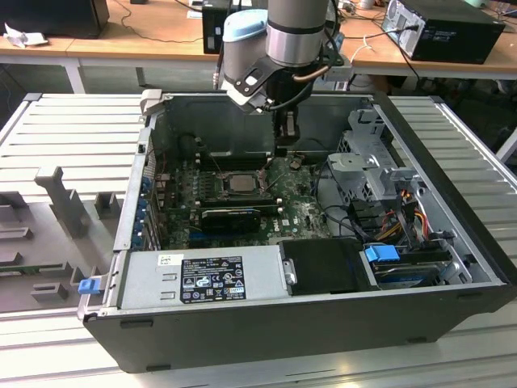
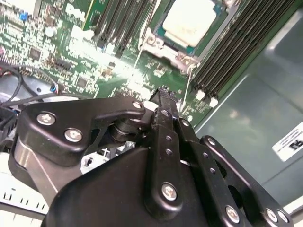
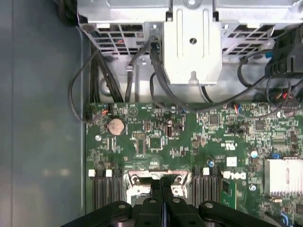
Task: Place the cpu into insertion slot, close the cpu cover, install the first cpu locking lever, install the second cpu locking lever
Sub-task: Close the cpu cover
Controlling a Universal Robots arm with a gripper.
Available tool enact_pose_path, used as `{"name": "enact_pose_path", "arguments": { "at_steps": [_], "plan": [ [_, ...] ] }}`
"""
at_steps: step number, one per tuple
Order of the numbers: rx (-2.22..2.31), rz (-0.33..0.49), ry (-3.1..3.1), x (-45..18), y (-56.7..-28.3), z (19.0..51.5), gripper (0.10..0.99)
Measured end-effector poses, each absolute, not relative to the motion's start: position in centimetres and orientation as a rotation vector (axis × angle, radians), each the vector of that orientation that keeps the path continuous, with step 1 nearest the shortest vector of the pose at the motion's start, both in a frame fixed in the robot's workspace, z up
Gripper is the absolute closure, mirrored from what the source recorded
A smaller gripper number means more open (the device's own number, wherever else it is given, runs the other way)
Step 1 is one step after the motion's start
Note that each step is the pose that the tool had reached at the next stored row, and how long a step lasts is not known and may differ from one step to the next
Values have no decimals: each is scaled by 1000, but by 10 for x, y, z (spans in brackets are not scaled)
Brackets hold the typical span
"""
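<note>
Broadly, the exterior view takes in the whole setup: an open computer case (image 1: 242, 331) on a ribbed metal table (image 1: 73, 129), with the arm reaching down into it and the gripper (image 1: 285, 144) low over the green board. In that view the cpu (image 1: 240, 183) sits in the insertion slot (image 1: 221, 186), and the fingers hang beyond it, toward the exterior view's right; whether they touch the board cannot be told. The second wrist view shows what the exterior view cannot. The gripper (image 2: 164, 94) has its fingers pressed together with nothing visible between them, the cpu (image 2: 191, 19) shows its pale top, and the cpu cover (image 2: 158, 43) lies flat as a metal frame around it. A strip of board separates the fingertips from the cpu. A thin metal rod (image 2: 187, 85) stands just beside the fingertips; contact cannot be told. The first wrist view adds the surroundings: the gripper (image 3: 163, 183) with its tips over the cover's near edge (image 3: 137, 182), a coin cell (image 3: 116, 125) and a grey drive cage (image 3: 191, 42) farther off.
</note>
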State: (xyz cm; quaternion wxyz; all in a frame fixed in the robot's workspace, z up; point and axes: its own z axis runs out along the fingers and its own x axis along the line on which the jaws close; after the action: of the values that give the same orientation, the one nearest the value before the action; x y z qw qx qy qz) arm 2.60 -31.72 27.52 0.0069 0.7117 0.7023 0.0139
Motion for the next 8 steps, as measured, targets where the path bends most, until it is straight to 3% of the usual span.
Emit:
{"name": "enact_pose_path", "arguments": {
  "at_steps": [8],
  "plan": [
    [2224,43,2197,52,-316,264,980]
  ]
}}
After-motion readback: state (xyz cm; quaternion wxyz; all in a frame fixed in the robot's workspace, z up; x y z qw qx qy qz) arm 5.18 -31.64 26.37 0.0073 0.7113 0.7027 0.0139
